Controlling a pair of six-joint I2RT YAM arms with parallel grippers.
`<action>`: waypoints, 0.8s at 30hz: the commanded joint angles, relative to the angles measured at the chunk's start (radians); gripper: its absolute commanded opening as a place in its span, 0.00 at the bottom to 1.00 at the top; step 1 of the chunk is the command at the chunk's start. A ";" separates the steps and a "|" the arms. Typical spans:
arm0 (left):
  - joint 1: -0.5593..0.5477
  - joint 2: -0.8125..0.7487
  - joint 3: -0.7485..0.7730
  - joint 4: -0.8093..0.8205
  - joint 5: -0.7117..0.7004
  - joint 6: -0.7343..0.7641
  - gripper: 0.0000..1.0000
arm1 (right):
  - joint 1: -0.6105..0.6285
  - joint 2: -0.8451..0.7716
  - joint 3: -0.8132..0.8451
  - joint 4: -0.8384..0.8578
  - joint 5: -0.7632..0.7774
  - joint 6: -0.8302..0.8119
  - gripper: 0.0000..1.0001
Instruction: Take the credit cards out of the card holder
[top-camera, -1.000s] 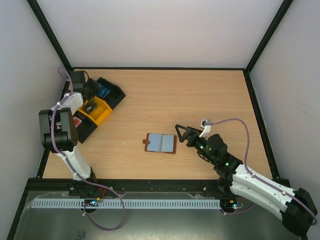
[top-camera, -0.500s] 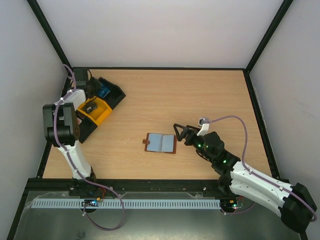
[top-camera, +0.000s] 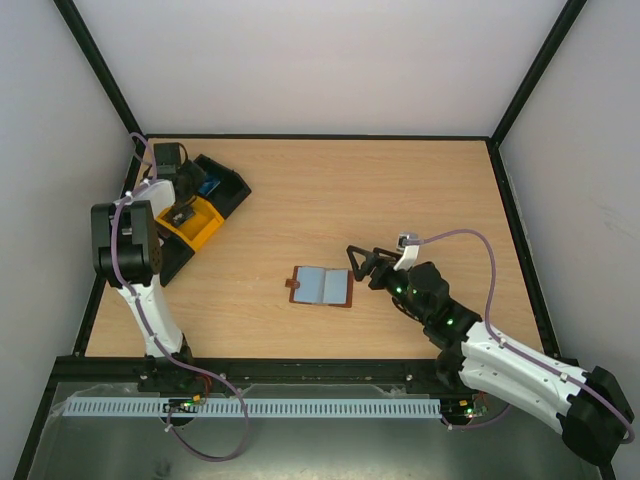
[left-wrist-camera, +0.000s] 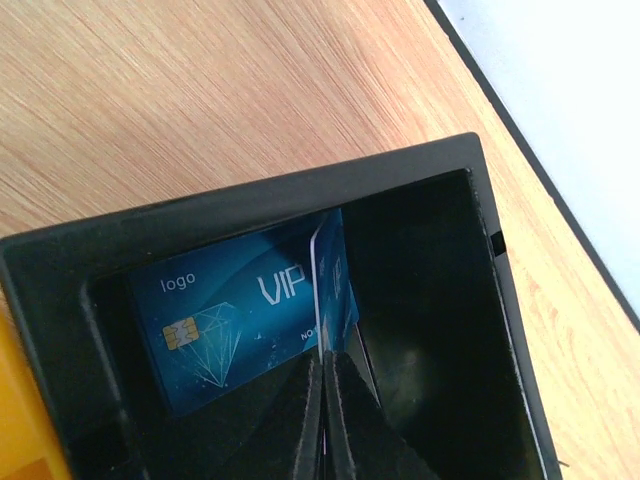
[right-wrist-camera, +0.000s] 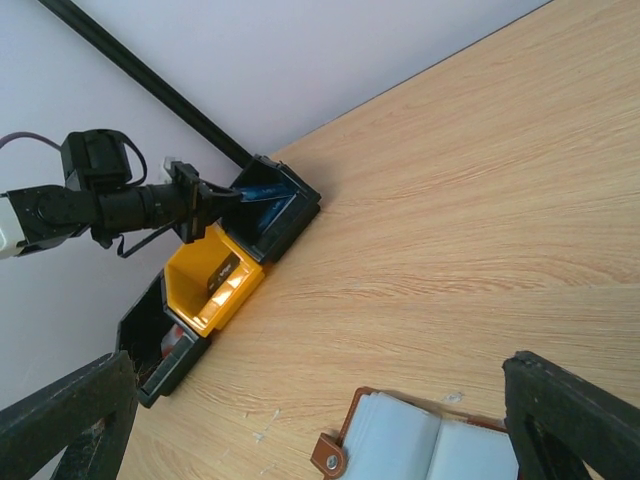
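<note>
Left arm has moved little sideways since the earlier frame, mostly lowering its gripper into the black bin (left-wrist-camera: 200, 220) behind the yellow one; right arm has edged slightly, card holder has not moved.

Near side: right gripper (top-camera: 353, 267) hovers just right of the card holder (top-camera: 322, 286), fingers wide apart with nothing between them. Probably staged to pin or work the wallet. The card holder lies open flat on the table (top-camera: 400, 190) near centre, grey-blue pockets up; no card visible sticking out, though they are too small to be sure.

Far left: left gripper (left-wrist-camera: 322, 375) is down inside the black bin, fingers pressed together on a blue card (left-wrist-camera: 335, 280) held on edge. A second blue card (left-wrist-camera: 225, 320) lies flat on the bin floor, touching or just beside it. Likely a drop-off: card held upright to clear the bin walls, release not yet made.
</note>
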 joint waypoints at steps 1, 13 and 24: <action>-0.004 0.020 0.030 0.013 -0.023 -0.007 0.07 | 0.004 -0.012 0.037 -0.033 0.028 -0.028 0.97; -0.002 -0.028 0.035 0.020 0.032 -0.001 0.41 | 0.003 -0.022 0.033 -0.056 0.003 -0.024 0.97; 0.023 -0.116 0.007 0.013 0.078 -0.021 0.62 | -0.003 0.017 0.133 -0.174 -0.016 -0.056 0.97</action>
